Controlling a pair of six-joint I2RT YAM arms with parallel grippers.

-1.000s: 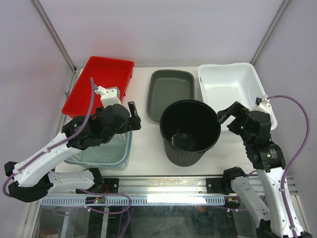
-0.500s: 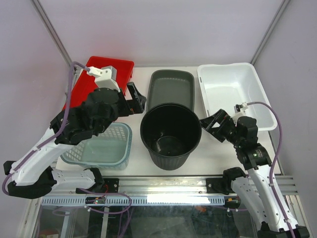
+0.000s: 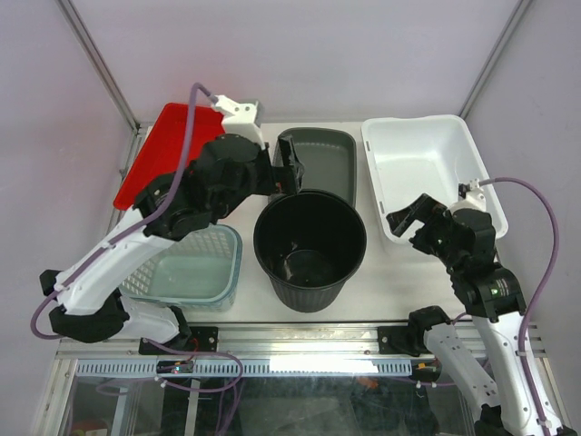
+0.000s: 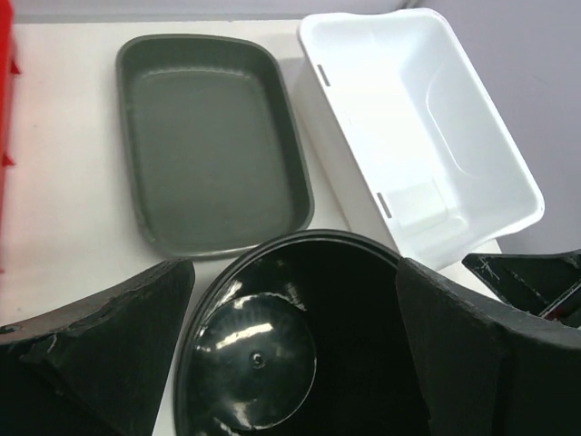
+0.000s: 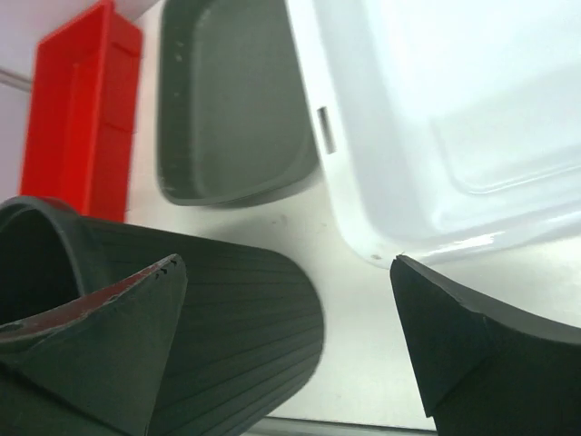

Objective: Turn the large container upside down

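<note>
The large container (image 3: 309,247) is a black ribbed bucket standing upright, mouth up, at the table's middle front. My left gripper (image 3: 290,170) hangs open above its far-left rim. In the left wrist view the fingers spread to either side of the container (image 4: 272,354), whose shiny floor shows below the left gripper (image 4: 295,265). My right gripper (image 3: 408,214) is open to the right of the bucket, apart from it. In the right wrist view the container's ribbed wall (image 5: 245,318) lies low and left between the right gripper's (image 5: 286,263) fingers.
A dark grey tray (image 3: 318,162) lies just behind the bucket. A white tub (image 3: 427,168) stands at the back right and a red tray (image 3: 159,159) at the back left. A clear basket (image 3: 195,268) sits front left under the left arm.
The bucket has slid left. My left arm has swung up and right, from over the clear basket to above the bucket's far rim. My right gripper moved in to the bucket, then drew back right.
</note>
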